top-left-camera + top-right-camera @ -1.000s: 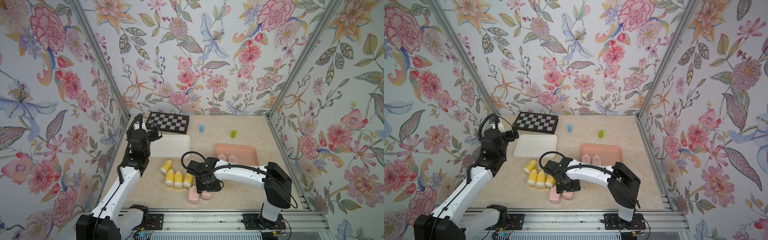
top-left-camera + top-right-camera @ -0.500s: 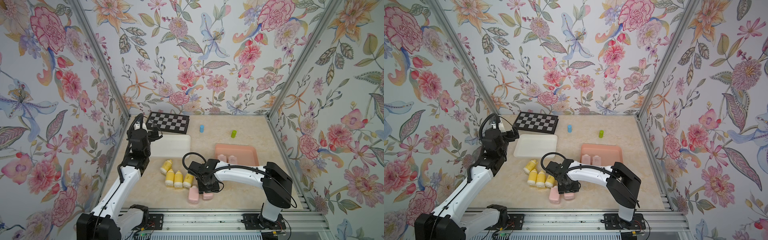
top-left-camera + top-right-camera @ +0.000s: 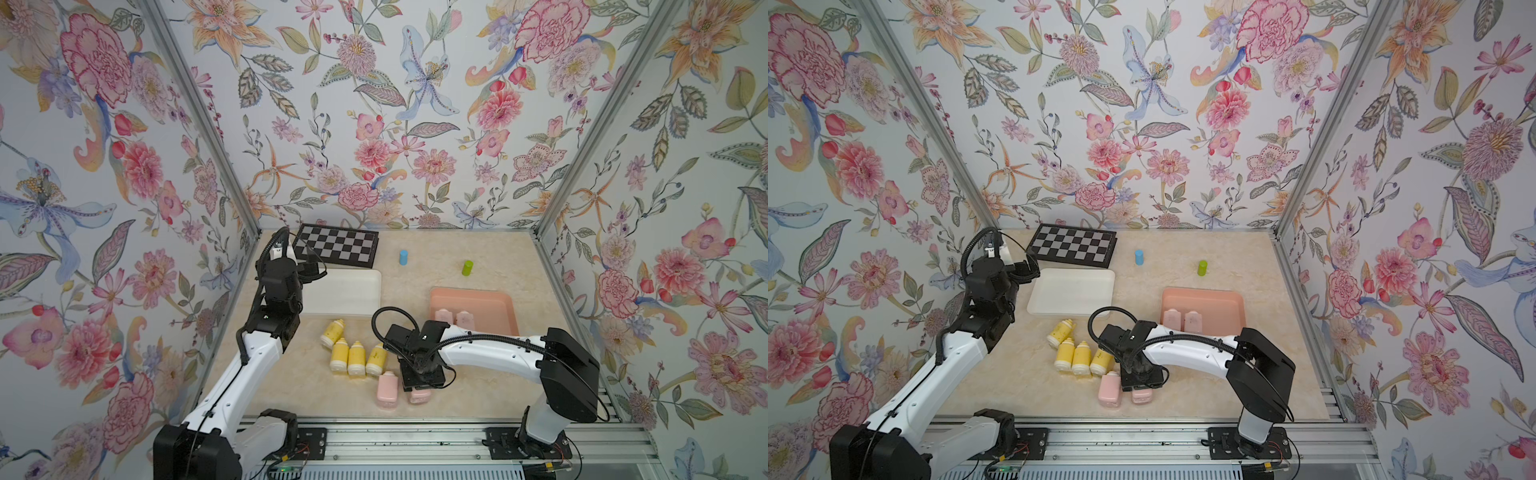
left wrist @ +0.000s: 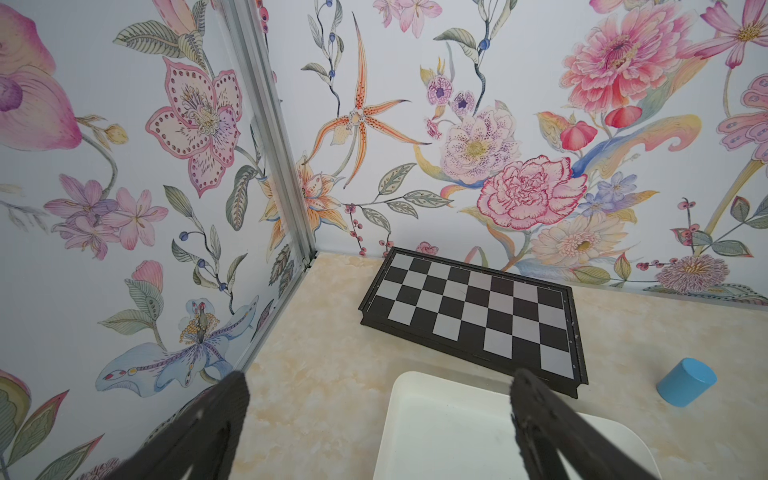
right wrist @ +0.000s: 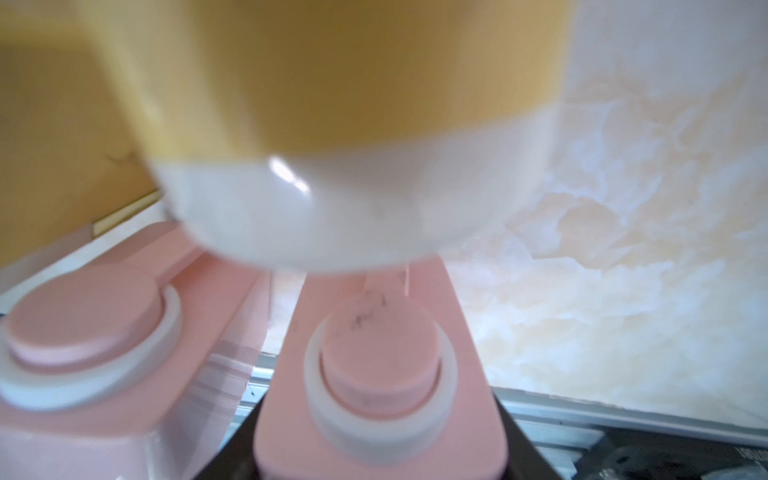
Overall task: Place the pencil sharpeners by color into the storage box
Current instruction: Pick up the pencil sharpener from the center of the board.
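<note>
Left gripper point(image 4: 379, 376): jaws wide apart, nothing between them, above the left end of the white tray point(image 3: 345, 293), near the chessboard point(image 3: 336, 248).
Right gripper point(image 3: 420, 385): pointing down at the table point(image 3: 478, 395) front, jaws clamped on 1 pink sharpener point(image 5: 380, 374).
Second pink sharpener point(image 3: 387, 390): on the table, just beside the clamped one.
Pink tray point(image 3: 490, 299): holds 2 further pink pieces point(image 3: 443, 316) side by side at its near edge.
Yellow sharpeners point(image 3: 357, 358): 4 visible in both top views, lying on the table between white tray and right gripper, 3 packed together.
Blue cylinder point(image 3: 403, 257), green cylinder point(image 3: 467, 267): rear of table, well apart.
</note>
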